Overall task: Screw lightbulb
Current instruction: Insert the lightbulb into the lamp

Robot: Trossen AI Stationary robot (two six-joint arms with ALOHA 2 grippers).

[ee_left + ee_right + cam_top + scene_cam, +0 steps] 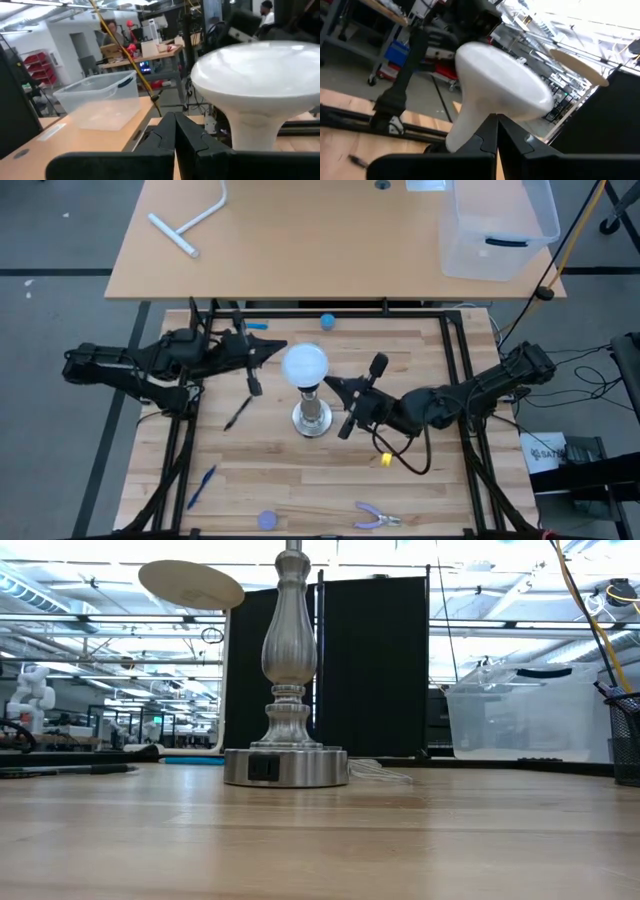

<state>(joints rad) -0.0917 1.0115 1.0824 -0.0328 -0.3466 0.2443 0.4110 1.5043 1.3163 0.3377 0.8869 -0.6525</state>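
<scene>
the lightbulb is white and wide on top like a mushroom, getting thin at the bottom. it sits on top of the silver lamp stand in the middle of the high view. the left gripper and right gripper are both closed, holding nothing, one on each side of it.

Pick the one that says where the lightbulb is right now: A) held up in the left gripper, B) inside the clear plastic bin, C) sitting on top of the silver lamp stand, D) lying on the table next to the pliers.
C: the lightbulb sits atop the silver lamp stand, with both grippers shut beside it.
</scene>
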